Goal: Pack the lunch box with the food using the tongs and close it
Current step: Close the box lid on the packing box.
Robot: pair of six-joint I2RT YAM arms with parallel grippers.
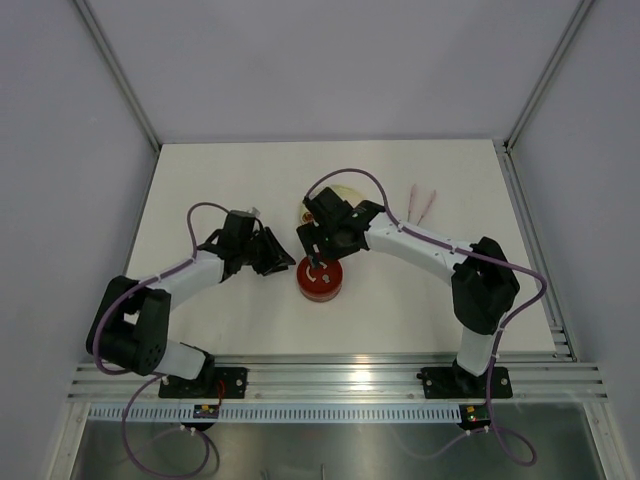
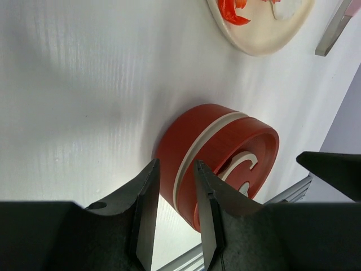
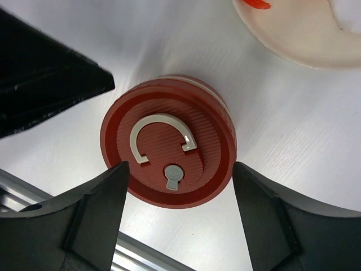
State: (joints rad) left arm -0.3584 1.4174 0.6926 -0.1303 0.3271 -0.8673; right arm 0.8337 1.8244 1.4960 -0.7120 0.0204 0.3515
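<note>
Your right gripper stands spread wide over the lidded lunch box, clear of it. Your left gripper is partly open beside it.

A robotics lab cell, this — plain grey panel walls boxing in a white table, an aluminium rail along its near edge, left arm and right arm bolted there.

The lunch box is red, finely ridged, with a whitish curl mark and a cream band round its side. The upper-right plate is cream, its food red; the tongs pale pink.
</note>
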